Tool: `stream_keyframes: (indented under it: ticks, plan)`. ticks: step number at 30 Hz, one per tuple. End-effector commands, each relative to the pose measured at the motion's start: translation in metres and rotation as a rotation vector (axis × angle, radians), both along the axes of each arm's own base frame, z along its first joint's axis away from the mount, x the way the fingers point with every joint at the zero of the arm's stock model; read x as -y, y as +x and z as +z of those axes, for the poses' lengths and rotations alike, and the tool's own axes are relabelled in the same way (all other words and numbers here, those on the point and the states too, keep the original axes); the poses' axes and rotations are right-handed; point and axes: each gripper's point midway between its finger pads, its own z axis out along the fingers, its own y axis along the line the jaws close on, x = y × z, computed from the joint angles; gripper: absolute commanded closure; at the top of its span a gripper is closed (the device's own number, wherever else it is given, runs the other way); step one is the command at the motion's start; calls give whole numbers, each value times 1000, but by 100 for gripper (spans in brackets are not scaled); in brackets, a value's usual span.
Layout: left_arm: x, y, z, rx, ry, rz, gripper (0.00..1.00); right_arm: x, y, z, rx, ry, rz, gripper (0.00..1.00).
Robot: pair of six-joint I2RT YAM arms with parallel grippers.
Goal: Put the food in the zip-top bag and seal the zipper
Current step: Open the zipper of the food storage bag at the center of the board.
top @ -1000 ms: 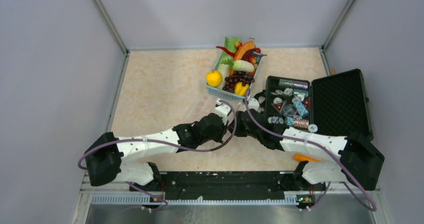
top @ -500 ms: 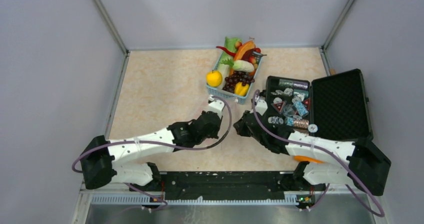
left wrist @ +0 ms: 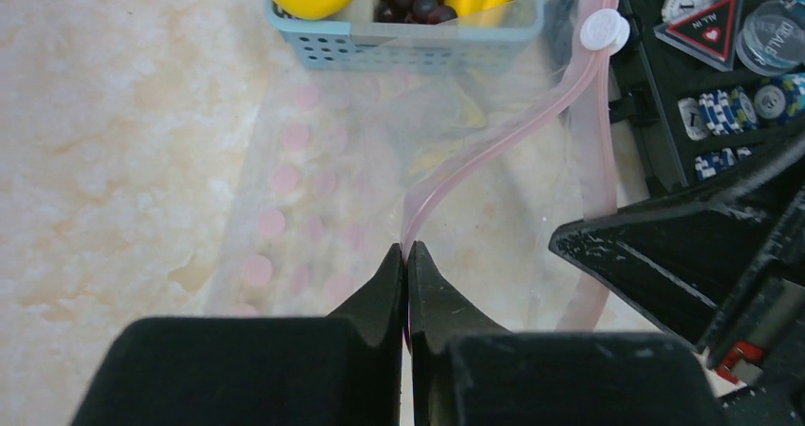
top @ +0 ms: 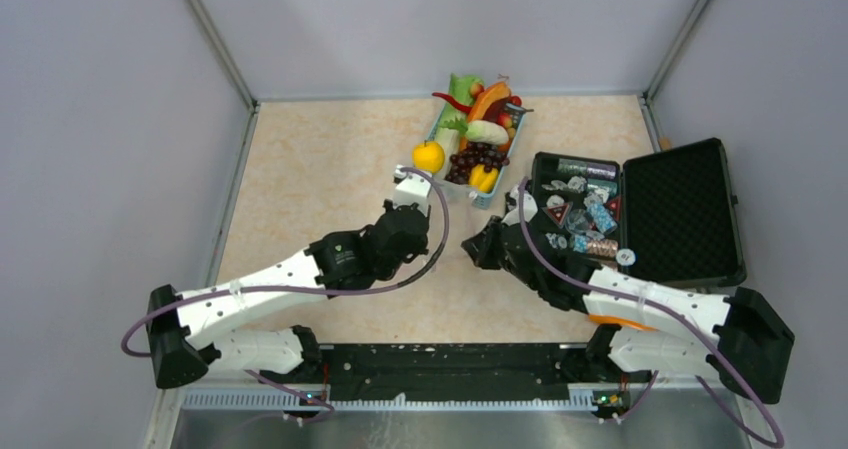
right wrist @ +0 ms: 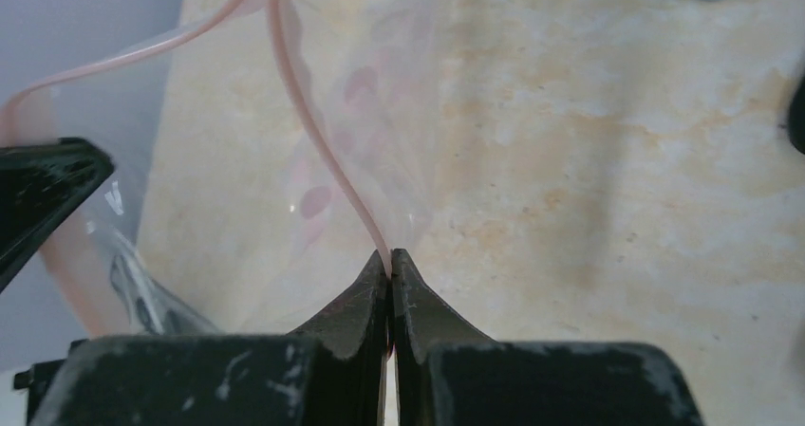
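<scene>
The clear zip-top bag (left wrist: 304,189) with pink dots hangs between my two grippers just in front of the blue basket (left wrist: 418,51). Its pink zipper (left wrist: 494,146) splits into two strips, so the mouth is parted. My left gripper (left wrist: 406,251) is shut on one strip. My right gripper (right wrist: 390,253) is shut on the other strip (right wrist: 313,132). In the top view the left gripper (top: 412,201) and right gripper (top: 485,237) stand apart. The food (top: 475,134) lies in the basket: a yellow fruit (top: 428,156), grapes (top: 478,156), and red, orange and green pieces.
An open black hard case (top: 680,209) with chips and shiny packets lies to the right, close to the right arm. A white round slider (left wrist: 605,29) sits at the zipper's far end. Walls enclose the table on three sides.
The left gripper has moved away from the near edge toward the basket. The left one went left and the two have spread apart, each now shut on a zipper strip.
</scene>
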Motion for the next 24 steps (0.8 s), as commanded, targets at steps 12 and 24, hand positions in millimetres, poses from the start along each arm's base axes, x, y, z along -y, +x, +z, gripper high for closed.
stream_keyframes:
  ticks: [12, 24]
  plan:
    - [-74, 15, 127, 299, 141, 208, 100, -97, 29, 137, 257, 121, 249, 100]
    - [-104, 11, 105, 298, 272, 305, 100, -117, 46, 98, 159, 80, 305, 100]
